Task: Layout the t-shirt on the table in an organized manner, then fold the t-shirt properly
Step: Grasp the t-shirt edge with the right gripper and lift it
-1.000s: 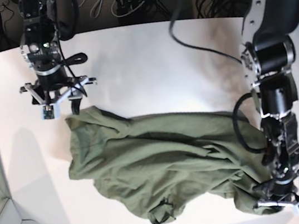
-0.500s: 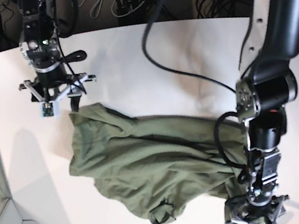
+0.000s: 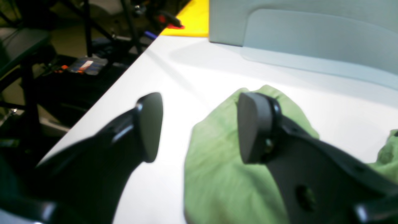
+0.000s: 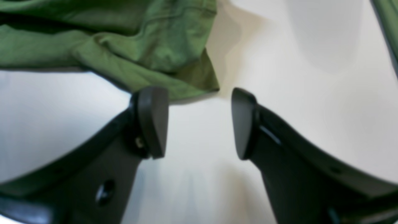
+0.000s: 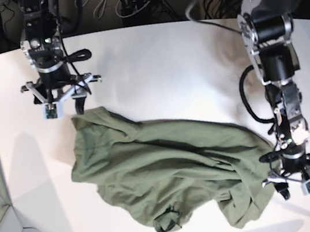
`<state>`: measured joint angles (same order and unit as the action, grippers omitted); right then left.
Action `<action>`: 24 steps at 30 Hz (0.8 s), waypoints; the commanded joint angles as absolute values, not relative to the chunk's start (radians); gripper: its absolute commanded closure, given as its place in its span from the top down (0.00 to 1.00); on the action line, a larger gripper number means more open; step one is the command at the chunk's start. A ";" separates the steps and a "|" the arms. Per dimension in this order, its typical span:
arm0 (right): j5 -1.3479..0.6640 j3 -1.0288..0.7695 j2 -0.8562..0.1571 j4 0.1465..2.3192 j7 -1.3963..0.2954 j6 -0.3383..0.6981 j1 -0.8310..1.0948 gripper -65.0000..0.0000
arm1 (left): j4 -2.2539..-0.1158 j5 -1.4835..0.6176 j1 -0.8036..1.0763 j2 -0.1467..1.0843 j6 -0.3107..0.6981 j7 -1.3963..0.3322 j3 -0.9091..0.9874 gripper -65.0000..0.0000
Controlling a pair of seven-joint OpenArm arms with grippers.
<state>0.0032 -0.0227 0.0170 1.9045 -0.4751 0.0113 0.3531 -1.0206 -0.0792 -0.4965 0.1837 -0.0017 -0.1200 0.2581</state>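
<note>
Shirt (image 5: pixel 163 173) lies crumpled across the middle of the white surface (image 5: pixel 153 64), olive green, bunched in folds, one corner reaching toward the far-left side of the base view. Right tool (image 5: pixel 62 100) hovers just beyond that corner, jaws wide, nothing between them; its wrist view shows the cloth edge (image 4: pixel 174 81) just ahead of the pads. Left tool (image 5: pixel 293 180) sits at the shirt's near-right edge, jaws wide, gripping nothing; one finger (image 3: pixel 255 127) is over green cloth, the other over bare surface.
</note>
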 commanded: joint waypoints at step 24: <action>0.005 0.156 -0.044 1.658 -0.447 0.013 0.168 0.63 | -1.320 -0.377 0.004 0.252 0.007 -0.196 0.369 0.54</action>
<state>0.0040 0.1539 -0.0463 1.6413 -0.4671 0.0109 0.1757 -1.3010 -0.3721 0.0135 0.2378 0.0040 -0.2211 0.3649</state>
